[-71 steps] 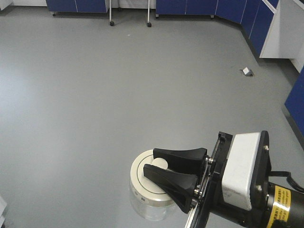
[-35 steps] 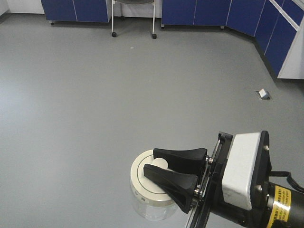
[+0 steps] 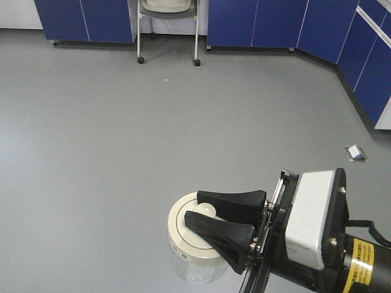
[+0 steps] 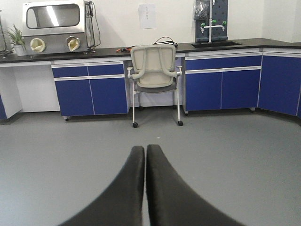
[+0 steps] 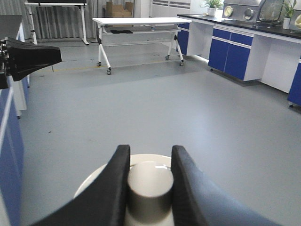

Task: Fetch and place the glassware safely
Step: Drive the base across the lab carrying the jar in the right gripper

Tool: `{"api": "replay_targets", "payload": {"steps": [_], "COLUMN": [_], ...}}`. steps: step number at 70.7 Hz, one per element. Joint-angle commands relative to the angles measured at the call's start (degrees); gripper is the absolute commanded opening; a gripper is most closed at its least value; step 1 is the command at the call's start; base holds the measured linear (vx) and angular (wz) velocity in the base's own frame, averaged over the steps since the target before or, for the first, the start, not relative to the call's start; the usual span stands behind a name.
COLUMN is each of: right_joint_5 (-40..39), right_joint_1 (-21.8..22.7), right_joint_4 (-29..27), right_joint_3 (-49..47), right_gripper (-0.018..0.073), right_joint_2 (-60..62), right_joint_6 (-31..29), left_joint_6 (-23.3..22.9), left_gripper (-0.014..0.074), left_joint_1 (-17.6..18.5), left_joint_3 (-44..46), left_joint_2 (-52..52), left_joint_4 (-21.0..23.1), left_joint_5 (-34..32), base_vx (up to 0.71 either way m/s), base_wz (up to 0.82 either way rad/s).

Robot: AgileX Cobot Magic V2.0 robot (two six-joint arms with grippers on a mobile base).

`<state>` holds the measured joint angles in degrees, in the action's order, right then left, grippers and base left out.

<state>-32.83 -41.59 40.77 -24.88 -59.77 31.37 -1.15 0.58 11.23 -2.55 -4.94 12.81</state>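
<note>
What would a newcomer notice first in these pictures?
The right end effector grips the knob on the cream lid of a glass jar, low in the front view. Beyond, a pale wheeled chair stands before blue cabinets; the left end effector is shut, empty.

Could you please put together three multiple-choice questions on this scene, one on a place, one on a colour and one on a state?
1. Where does the right gripper hold the jar?
A. by the glass wall
B. by the knob on its lid
C. under its base

2. What colour are the cabinet doors behind the chair?
A. green
B. white
C. blue

3. How is the left gripper?
A. shut, empty
B. open wide
C. shut on a cup

Answers: 1 B, its fingers flank the knob in the right wrist view; 2 C, the doors are dark blue; 3 A, the left wrist view shows it closed with nothing between.
</note>
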Motion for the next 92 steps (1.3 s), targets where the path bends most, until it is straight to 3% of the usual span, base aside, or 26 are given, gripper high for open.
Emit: {"api": "replay_targets", "payload": {"steps": [1,92], "right_joint_5": [-5.22,-5.17], "right_joint_1": [-0.11,-0.11], "right_joint_4": [-1.50,-1.50], "right_joint_3": [-2.04,-2.04], "right_gripper": [-0.0003,-0.0003], "right_joint_2": [0.82,0.82], "right_joint_6": [-0.02,-0.02], "left_joint_6": [-0.48,-0.48], "left_gripper": [-0.0007,-0.0007], "left_joint_1": [0.30,0.30], "left_joint_3": [1.53,1.53], "left_joint_2": [-0.62,-0.62], "left_joint_4": [0.53,0.53], "left_joint_5": [-3.90,-3.90], "base_vx": [0.62,0.59], "base_wz": [0.00,-0.03]}}
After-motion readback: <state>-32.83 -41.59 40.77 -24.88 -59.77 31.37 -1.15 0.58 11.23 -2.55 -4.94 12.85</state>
